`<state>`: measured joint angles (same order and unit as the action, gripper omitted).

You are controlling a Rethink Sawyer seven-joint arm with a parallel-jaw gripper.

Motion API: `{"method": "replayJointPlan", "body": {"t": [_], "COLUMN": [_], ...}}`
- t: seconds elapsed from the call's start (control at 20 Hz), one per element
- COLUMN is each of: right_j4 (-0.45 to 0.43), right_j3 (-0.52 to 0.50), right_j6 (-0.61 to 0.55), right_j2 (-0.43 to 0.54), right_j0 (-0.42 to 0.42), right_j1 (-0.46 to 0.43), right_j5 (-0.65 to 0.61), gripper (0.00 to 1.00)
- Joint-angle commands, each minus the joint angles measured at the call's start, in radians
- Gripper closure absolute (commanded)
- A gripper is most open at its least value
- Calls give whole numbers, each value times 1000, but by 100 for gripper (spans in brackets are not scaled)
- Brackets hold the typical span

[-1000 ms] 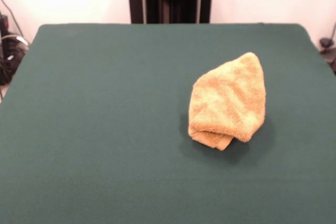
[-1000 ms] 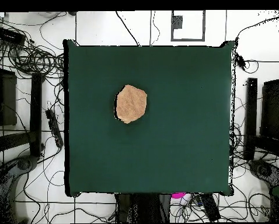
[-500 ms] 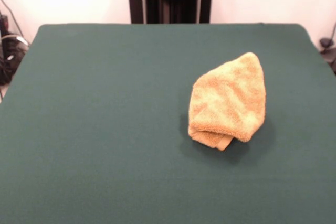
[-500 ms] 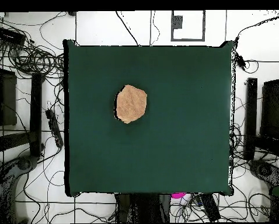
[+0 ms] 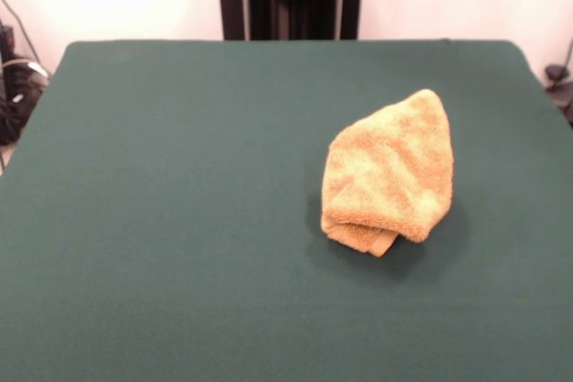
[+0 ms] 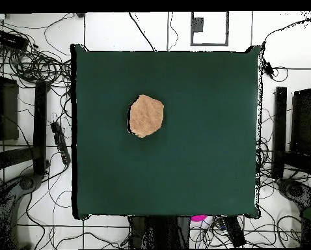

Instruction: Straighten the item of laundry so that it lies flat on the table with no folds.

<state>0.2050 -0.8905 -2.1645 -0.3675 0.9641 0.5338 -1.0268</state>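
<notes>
Green felt covers the table [image 5: 179, 221], which fills most of the front view and dwarfs its only load. On it lies the towel [image 5: 389, 172], mustard terry with a thick pile, right of centre in the front view and left of centre and toward the top in the overhead view [image 6: 146, 116], well apart from every table edge. It is folded over on itself into a rounded wedge: 1 narrow tip points to the far side, and at the near end an upper layer rolls over a lower layer whose corner pokes out beneath. No arm or gripper shows in either view, so whether its fingers are spread or closed cannot be told. Judged by its look, the cloth is light, soft and limp; it should sag from any pinch and drag rather than slide on felt, with nothing fragile about it. The protruding lower corner at the near end seems the best hold, or else the rolled lip of the upper layer, lifted and peeled back toward the tip to open the fold.
</notes>
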Motion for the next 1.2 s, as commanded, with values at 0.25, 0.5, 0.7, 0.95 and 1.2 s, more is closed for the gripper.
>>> {"method": "replayJointPlan", "body": {"t": [0.25,0.5,0.7,0.95,1.2], "right_j4": [-83,-124,-163,-207,-231], "right_j3": [-280,-309,-333,-380,-440], "right_j6": [253,285,292,293,313], "right_j2": [206,234,249,278,328], "right_j0": [-114,-159,-190,-229,-277], "right_j1": [103,151,177,214,247], "right_j5": [-11,-40,-32,-1,42], "gripper": [0,0,0,0,0]}}
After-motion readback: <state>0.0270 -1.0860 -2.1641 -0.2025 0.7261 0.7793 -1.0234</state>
